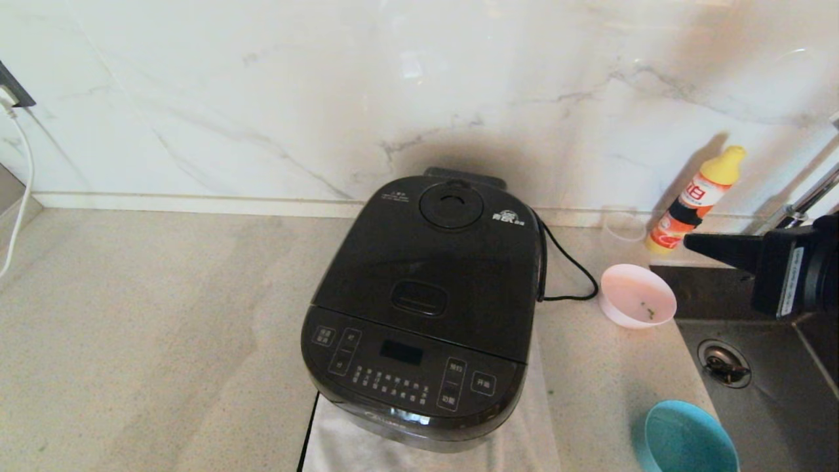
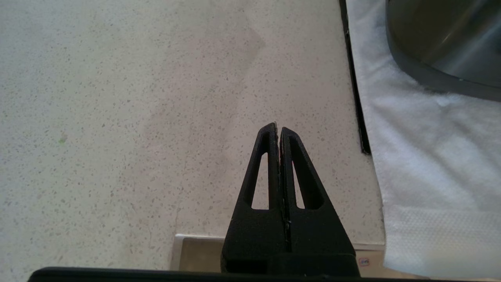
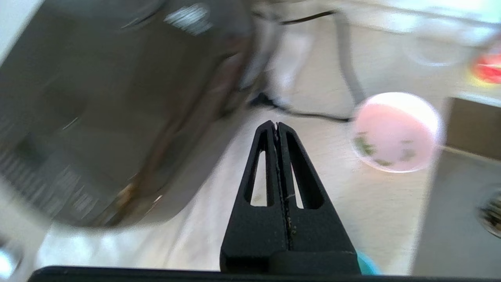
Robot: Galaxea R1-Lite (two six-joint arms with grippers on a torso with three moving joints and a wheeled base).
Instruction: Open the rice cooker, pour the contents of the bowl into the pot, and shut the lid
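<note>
The rice cooker point(image 1: 423, 308) sat mid-frame, its lid point(image 1: 436, 255) down. The bowl point(image 1: 637, 295), right of centre, held only a few green bits point(image 1: 647, 312). The right gripper point(image 1: 695, 244), jaws closed on nothing, hung in the air, clear of the bowl. The left gripper point(image 2: 278, 131) was likewise closed.

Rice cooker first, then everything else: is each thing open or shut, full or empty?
rice cooker: lid shut
bowl: upright, almost empty, few green bits
blue bowl: upright, looks empty
right gripper: shut, holding nothing
left gripper: shut, holding nothing
</note>
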